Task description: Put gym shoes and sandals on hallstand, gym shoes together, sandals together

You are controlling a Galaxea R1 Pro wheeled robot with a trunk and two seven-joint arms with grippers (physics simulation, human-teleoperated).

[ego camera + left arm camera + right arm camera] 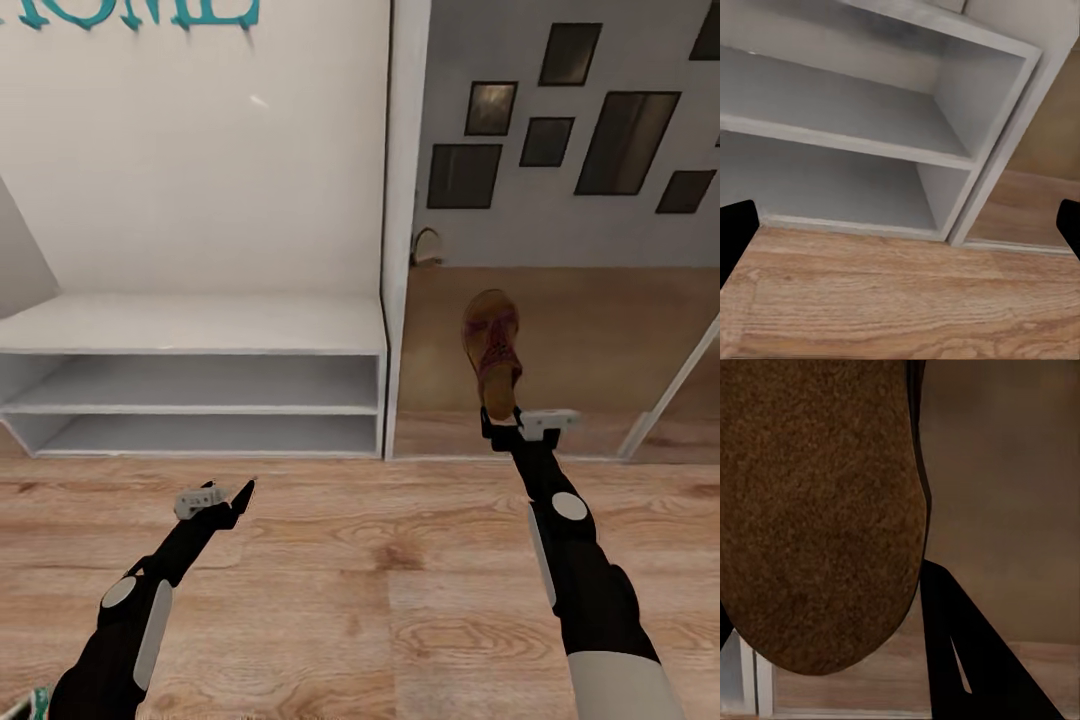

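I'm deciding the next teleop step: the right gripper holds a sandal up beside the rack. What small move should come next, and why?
Probably swing the right gripper toward the robot's left, carrying the sandal over the hallstand's bench top. The sandal is held by one end, off the corridor floor, in front of the mirrored panel rather than over the rack, and the bench top looks bare.

Even, diffuse, moderately bright lighting with no evident source. Soft shading darkens the hallstand [200, 385] shelf recesses. The right wrist view is dim and soft, the sandal [817, 510] sole grainy at close range. Renders are slightly blurred throughout.
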